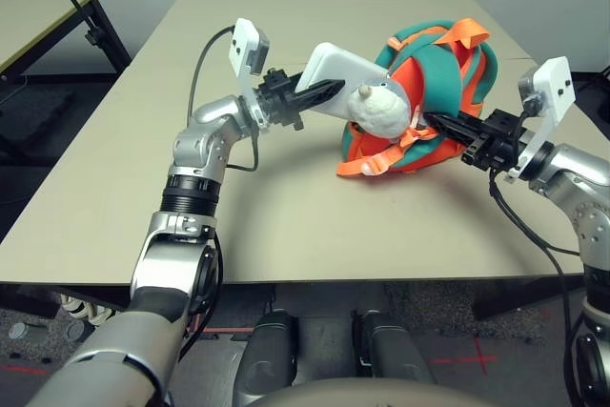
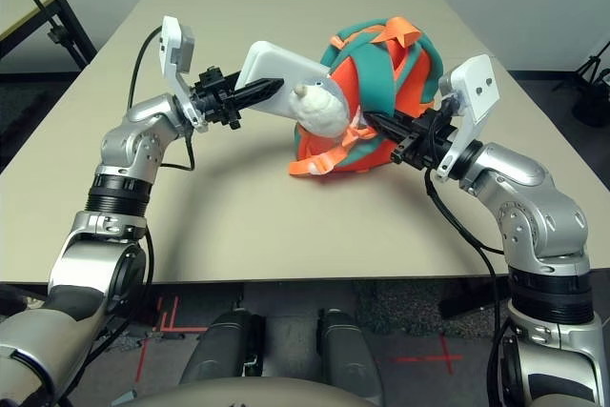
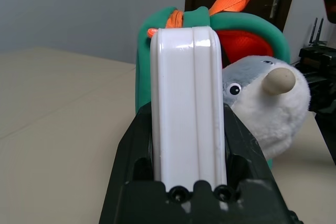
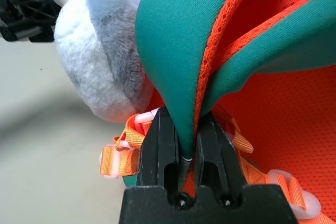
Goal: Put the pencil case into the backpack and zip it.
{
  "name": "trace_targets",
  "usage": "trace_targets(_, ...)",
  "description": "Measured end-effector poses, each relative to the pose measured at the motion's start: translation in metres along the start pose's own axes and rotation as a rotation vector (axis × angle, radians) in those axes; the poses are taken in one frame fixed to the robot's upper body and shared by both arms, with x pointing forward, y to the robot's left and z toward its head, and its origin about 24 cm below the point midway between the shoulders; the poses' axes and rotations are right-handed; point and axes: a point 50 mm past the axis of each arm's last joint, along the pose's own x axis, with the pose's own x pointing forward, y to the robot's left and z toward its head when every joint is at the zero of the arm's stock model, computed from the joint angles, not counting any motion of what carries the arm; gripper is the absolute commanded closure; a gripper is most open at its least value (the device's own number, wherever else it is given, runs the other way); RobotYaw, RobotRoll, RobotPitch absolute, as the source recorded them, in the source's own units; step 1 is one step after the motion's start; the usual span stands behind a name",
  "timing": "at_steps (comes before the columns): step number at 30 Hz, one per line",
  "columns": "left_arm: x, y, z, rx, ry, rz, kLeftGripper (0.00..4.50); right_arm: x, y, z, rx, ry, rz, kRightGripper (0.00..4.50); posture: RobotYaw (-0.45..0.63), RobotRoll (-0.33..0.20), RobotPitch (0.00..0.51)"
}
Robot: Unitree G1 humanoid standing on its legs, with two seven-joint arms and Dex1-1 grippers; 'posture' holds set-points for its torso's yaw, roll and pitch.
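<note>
A broad beige rectangular table (image 1: 286,207) carries the whole scene, with a second, similar table (image 1: 38,16) standing apart at the far left.

Near the middle-right of the main table sits the small teal and orange fabric backpack (image 1: 434,83), its orange webbing straps (image 1: 367,164) spilling onto the tabletop at the near side. Its mouth gapes, showing orange mesh lining inside. A grey-white plush animal head (image 1: 379,110) with a tan nose sits on the backpack's front, facing the robot's left.

The flat white rectangular pencil case (image 1: 341,71) with rounded corners is off the table, tilted, with its far end at the backpack's opening just above the plush head; whether that end is already inside cannot be told.

The left gripper (image 1: 319,94) is clenched on the near end of the pencil case, one black finger (image 3: 137,145) pressed against each broad face.

The right gripper (image 2: 374,121) reaches in from the robot's right, and its two black fingers (image 4: 160,150) pinch a fold of the backpack's teal rim with its orange lining, holding the opening apart.
</note>
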Motion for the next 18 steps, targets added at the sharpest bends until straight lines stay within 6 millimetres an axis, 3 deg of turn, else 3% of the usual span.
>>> trace_targets(7,0.026,-0.004,-0.015,-0.009,-0.026,0.039,3.1,-0.001,0.001,-0.001,-0.004,0.001,-0.001,4.43,0.01,0.0,0.051)
trace_targets(11,0.03,-0.008,-0.018,0.005,-0.01,0.011,1.75,-0.001,0.001,0.0,-0.007,0.0,0.001,4.43,0.01,0.0,0.054)
trace_targets(15,0.03,-0.008,-0.017,-0.007,-0.006,-0.006,0.07,-0.001,0.001,-0.001,-0.007,0.001,-0.001,4.43,0.02,0.0,0.056)
trace_targets(18,0.026,-0.007,-0.012,0.003,-0.002,-0.011,0.0,-0.001,0.001,-0.001,-0.01,0.0,-0.001,4.43,0.03,0.0,0.058)
